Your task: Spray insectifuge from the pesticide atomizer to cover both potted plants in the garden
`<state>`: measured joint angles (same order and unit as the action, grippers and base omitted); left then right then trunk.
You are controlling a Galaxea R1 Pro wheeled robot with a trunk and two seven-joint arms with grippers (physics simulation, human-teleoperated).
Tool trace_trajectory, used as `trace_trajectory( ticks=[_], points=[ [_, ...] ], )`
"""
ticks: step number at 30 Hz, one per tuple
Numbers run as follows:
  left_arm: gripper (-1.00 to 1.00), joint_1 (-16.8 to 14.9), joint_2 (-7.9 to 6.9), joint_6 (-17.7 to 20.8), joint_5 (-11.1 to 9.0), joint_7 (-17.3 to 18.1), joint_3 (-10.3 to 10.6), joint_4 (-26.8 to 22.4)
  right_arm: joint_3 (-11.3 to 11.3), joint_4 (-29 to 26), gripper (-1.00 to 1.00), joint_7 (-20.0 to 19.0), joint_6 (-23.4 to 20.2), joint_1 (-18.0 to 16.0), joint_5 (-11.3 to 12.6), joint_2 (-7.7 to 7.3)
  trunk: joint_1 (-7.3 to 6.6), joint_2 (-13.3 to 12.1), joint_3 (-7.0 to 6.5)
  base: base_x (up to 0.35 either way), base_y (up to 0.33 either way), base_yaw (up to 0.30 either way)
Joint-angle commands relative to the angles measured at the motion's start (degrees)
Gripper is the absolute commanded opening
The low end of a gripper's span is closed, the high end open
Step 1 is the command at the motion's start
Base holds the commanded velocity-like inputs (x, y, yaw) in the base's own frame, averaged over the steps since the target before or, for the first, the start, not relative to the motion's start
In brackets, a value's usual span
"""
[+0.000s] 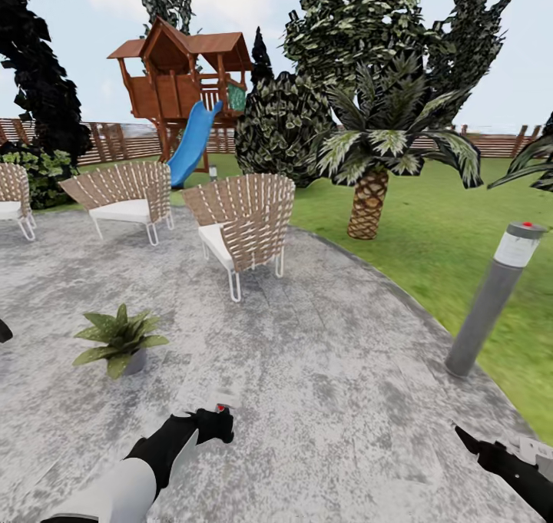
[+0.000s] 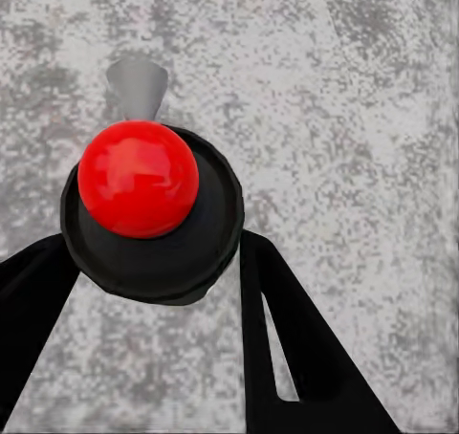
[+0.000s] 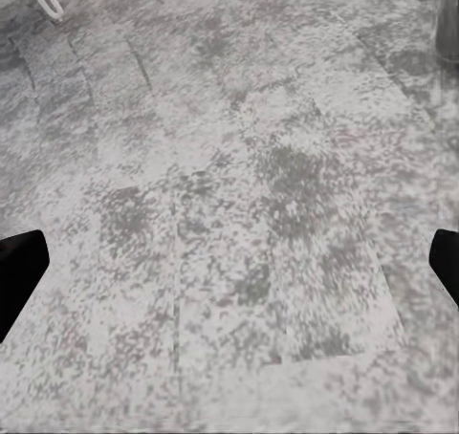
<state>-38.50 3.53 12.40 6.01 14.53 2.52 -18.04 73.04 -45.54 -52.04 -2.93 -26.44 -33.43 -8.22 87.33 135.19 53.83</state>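
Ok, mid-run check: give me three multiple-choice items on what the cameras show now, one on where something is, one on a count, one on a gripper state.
1. Where does the potted plant stand?
A. On the lawn beside the palm
B. On the grey paved patio, ahead-left of the left gripper
C. On a chair seat

2. How many wicker chairs are at least partly in the head view?
A. One
B. Three
C. Five

3. What is the left gripper doing?
A. Shut on the pesticide atomizer
B. Open with nothing between its fingers
C. Resting on the bollard lamp

Answers:
1 B: its grey pot sits on the patio, up and left of the left gripper in the head view.
2 B: two full chairs plus one cut off at the left edge.
3 A: the left wrist view shows both dark fingers against the pesticide atomizer, red knob facing the camera.
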Motion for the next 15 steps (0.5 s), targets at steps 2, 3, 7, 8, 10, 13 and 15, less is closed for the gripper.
trace_trajectory(
  ticks=[2, 3, 7, 8, 10, 13, 15],
  points=[
    [-1.00, 0.00, -0.01, 0.26, 0.59, 0.23, -0.05, -0.15, 0.24, -0.07, 1.00, -0.37, -0.31, -0.10, -0.23, 0.04, -0.05, 0.03, 0.03, -0.247, 0.000, -0.280],
    [-1.00, 0.00, -0.01, 0.26, 0.59, 0.23, -0.05, -0.15, 0.25, -0.07, 1.00, -0.35, -0.31, -0.10, -0.23, 0.05, -0.05, 0.03, 0.00, -0.088, 0.000, -0.286],
    [-1.00, 0.00, -0.01, 0.26, 0.59, 0.23, -0.04, -0.15, 0.25, -0.07, 1.00, -0.35, -0.31, -0.10, -0.23, 0.05, -0.05, 0.03, -0.16, -0.029, 0.000, -0.283],
    [-1.00, 0.00, -0.01, 0.26, 0.59, 0.23, -0.05, -0.15, 0.25, -0.07, 1.00, -0.35, -0.31, -0.10, -0.23, 0.05, -0.05, 0.03, -0.20, -0.008, 0.000, -0.281],
    [-1.00, 0.00, -0.01, 0.26, 0.59, 0.23, -0.06, -0.15, 0.26, -0.07, 1.00, -0.34, -0.32, -0.10, -0.23, 0.05, -0.05, 0.03, -0.30, -0.003, 0.000, -0.280],
    [-1.00, 0.00, -0.02, 0.26, 0.59, 0.23, -0.06, -0.15, 0.24, -0.07, 1.00, -0.34, -0.31, -0.10, -0.23, 0.04, -0.05, 0.03, -0.44, -0.001, 0.000, -0.280],
    [-1.00, 0.00, -0.02, 0.26, 0.59, 0.23, -0.06, -0.15, 0.25, -0.07, 1.00, -0.34, -0.30, -0.10, -0.23, 0.04, -0.05, 0.03, -0.53, 0.000, 0.000, -0.280]
  ],
)
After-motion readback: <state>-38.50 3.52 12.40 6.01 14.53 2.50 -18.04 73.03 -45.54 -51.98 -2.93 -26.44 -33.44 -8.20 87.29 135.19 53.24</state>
